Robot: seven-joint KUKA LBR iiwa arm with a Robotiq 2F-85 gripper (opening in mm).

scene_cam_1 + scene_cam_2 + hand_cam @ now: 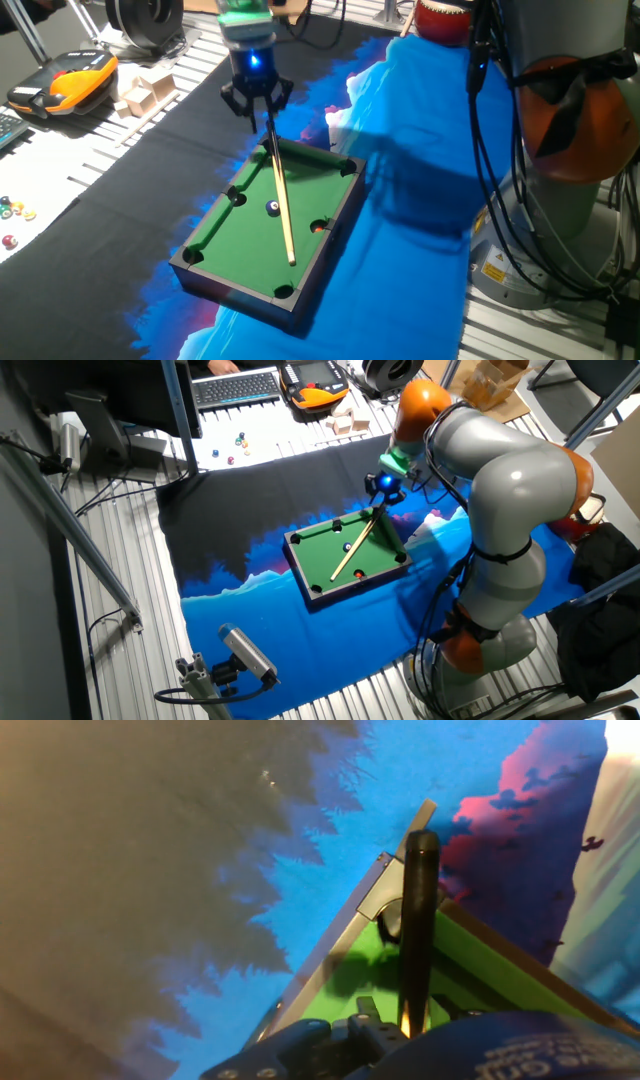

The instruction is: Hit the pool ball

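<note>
Cue (pixel 279 190) (gripped) overlies felt beside pool ball (pixel 272 208).

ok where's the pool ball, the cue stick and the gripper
pool ball (pixel 273 208): one fixed view, on its black top.
cue stick (pixel 280 205): one fixed view, mid shaft.
gripper (pixel 257 100): one fixed view, between the fingertips, shut on the cue stick.

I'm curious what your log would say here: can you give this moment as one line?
fingers: shut on wooden cue stick | glossy black pool ball: on green felt, beside stick | small green pool table: on blue cloth
</note>
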